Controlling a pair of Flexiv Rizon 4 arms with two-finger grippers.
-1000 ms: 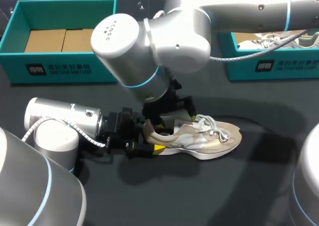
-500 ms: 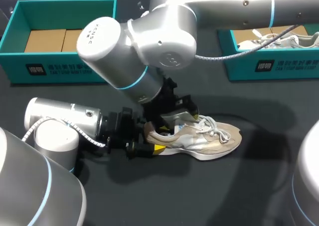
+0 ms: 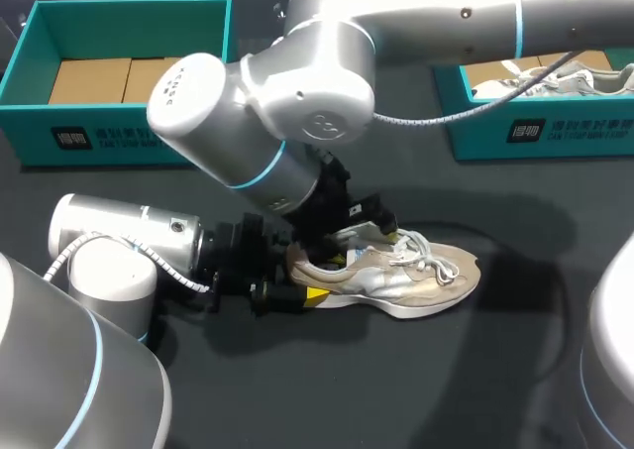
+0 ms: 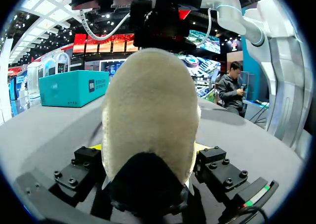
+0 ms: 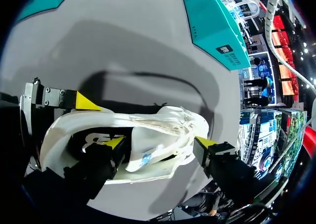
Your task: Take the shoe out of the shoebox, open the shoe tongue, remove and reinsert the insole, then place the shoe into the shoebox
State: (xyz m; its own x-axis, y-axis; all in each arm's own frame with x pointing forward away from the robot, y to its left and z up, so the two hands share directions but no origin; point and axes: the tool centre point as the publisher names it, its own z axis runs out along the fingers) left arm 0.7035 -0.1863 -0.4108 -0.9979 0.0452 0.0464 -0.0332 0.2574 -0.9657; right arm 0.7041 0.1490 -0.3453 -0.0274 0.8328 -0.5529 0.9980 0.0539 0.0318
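A beige and white shoe [image 3: 406, 276] lies on its sole on the dark table [image 3: 396, 390], toe to the right. My left gripper [image 3: 297, 290] lies low at the shoe's back, and the rounded heel [image 4: 148, 115] sits between its fingers, touched from both sides. My right arm reaches in over the shoe, and its gripper [image 3: 365, 239] points down at the shoe's opening. In the right wrist view one finger [image 5: 114, 144] is inside the shoe and the other [image 5: 206, 143] is outside by the laces. The white tongue [image 5: 153, 152] stands between them, and the gripper [image 5: 159, 143] is open.
An open teal shoebox [image 3: 129, 8] with a cardboard liner stands at the back left. A second teal box [image 3: 535, 127] at the back right holds another pale shoe [image 3: 555, 77]. The right arm's big elbow [image 3: 258, 112] hangs over the table's middle.
My right arm has shifted left and sunk towards the shoe's opening, and its fingers have drawn slightly closer together. The shoe and the left gripper have stayed put.
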